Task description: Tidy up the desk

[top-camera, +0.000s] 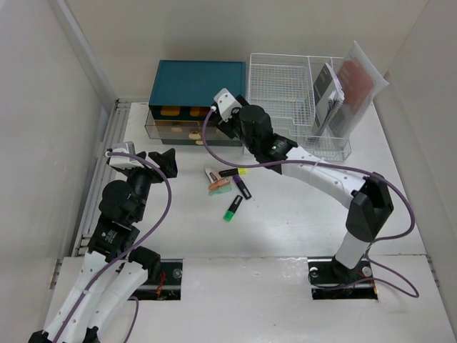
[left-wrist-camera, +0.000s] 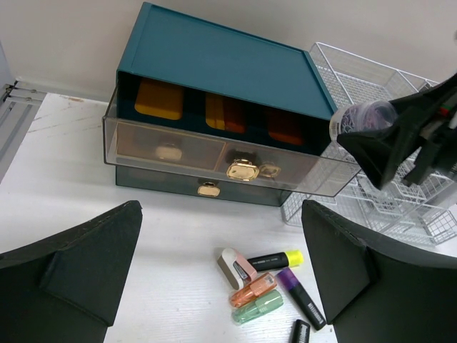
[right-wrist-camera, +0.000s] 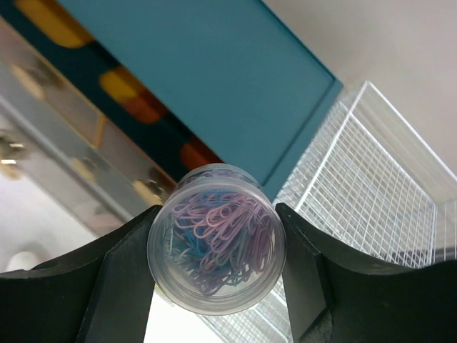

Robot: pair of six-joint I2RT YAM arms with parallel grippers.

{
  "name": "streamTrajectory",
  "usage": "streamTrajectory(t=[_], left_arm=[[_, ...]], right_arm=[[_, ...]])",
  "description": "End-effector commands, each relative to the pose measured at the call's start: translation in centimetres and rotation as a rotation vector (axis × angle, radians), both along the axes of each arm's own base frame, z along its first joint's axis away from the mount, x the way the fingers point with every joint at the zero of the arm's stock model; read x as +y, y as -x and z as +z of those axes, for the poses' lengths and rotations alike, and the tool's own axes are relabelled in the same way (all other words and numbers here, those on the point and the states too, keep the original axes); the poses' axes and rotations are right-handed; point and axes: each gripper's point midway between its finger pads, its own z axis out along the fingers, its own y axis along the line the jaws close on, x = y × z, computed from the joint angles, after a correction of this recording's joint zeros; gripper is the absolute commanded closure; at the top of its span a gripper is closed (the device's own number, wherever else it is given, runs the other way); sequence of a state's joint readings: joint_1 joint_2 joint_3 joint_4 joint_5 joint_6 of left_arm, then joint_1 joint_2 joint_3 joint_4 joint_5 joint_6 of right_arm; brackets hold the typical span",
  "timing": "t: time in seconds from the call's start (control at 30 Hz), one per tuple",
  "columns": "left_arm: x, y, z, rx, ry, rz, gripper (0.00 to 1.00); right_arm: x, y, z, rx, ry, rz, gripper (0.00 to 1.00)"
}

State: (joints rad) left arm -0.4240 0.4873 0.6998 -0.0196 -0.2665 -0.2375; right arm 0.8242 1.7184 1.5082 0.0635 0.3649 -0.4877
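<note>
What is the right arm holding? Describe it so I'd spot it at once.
Start at the teal drawer box at the back of the white desk. By its right front corner, the jaws of the right arm clamp a clear round tub; only it is packed with pastel paper clips.

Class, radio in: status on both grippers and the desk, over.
Left gripper open, empty, above the desk. Right gripper shut on paper-clip jar, by the teal box's open drawer. Highlighters loose on desk, not in the way.
</note>
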Motion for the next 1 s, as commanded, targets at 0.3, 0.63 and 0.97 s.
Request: streamTrajectory(t=[0.3, 0.63, 0.97], left_arm=[[0.3, 0.1, 1.1, -0.043, 0.009, 0.01, 0.08], [0.3, 0.1, 1.1, -0.043, 0.009, 0.01, 0.08], [0.3, 0.1, 1.1, -0.043, 0.009, 0.01, 0.08]], right_arm=[[-0.2, -2.3, 3.2, -0.041, -0.141, -0.022, 0.83], [1.8, -1.1, 0.1, 0.108, -0.12, 0.082, 0.79], [2.4, -0.5, -0.4, 0.166, -0.12, 0.117, 0.77]])
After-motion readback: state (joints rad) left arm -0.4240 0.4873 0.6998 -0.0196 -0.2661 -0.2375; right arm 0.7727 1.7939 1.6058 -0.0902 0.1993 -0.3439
